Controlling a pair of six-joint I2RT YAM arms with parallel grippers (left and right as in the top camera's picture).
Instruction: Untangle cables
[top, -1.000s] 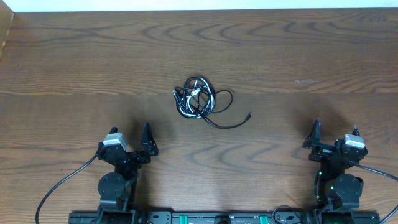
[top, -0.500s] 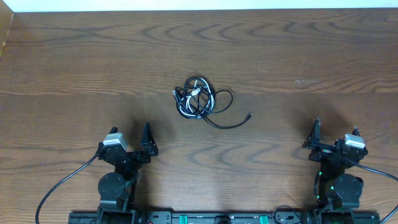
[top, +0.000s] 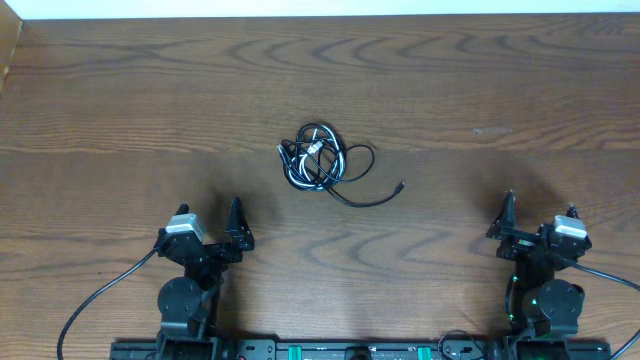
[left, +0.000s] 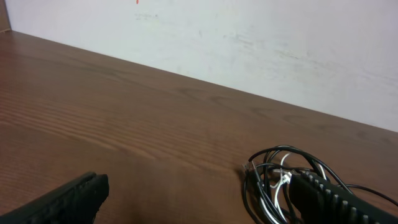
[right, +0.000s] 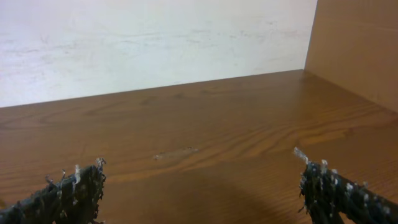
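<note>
1. Overhead: a knot of thin black cables (top: 318, 160) with a bit of white wire in it lies near the middle of the brown wood-grain surface (top: 480, 80), well apart from both arms. How the strands cross inside the knot is too small to make out. One strand loops out to the right and ends in a small plug (top: 401, 186). The left jaws and the right jaws stand wide apart at the near edge, holding nothing.
2. Left wrist: the left jaws are apart. Only their dark fingertips (left: 68, 199) show, cut off by the bottom edge. The cables lie ahead to the right, partly hidden behind one fingertip.
3. Right wrist: the right jaws are apart, with nothing between them. Their rough black fingertips (right: 68, 193) are cut off at the bottom corners. Beyond them are a pale wall (right: 155, 43) and a wooden side panel (right: 354, 43).
</note>
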